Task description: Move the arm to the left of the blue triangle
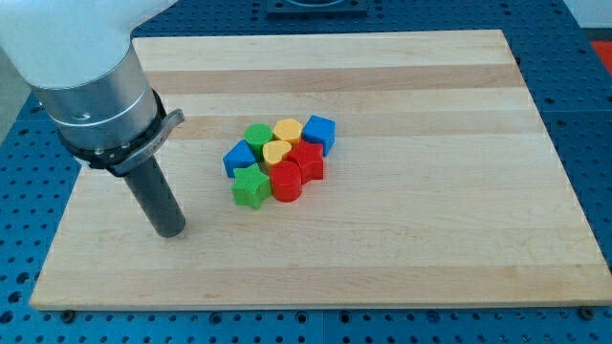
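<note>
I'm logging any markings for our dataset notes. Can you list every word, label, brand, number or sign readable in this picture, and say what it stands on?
None: no readable text anywhere in the camera view.
The wooden board is plain.
The clustered blocks, such as the blue triangle and the green star, bear no marks.
The arm's grey collar and the rod ending in my tip, which sits to the view's left of the blocks, show no label.

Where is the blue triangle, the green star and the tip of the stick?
blue triangle [237, 158], camera view, on its top face.
green star [251, 184], camera view, on its top face.
my tip [172, 232], camera view, at the rod's very bottom end, to the view's left of the blocks.
</note>
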### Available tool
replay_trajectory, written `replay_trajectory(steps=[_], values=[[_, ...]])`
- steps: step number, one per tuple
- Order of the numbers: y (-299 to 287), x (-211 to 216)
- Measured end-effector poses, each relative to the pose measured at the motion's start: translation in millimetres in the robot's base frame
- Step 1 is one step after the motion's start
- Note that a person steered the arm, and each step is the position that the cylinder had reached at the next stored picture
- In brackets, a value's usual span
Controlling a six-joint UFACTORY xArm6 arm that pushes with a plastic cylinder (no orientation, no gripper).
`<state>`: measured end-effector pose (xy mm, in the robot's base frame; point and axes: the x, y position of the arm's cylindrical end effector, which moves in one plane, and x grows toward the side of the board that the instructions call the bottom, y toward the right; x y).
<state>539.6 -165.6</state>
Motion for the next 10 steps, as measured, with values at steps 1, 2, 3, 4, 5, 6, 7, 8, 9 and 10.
replay_trajectory(steps=[1, 2, 3, 4, 5, 6, 7, 8, 9, 10], values=[[64, 3], [77, 3], [74, 3], [53, 3], [16, 3], [13, 3], [13, 3], [12, 0], [5, -51], [5, -56]])
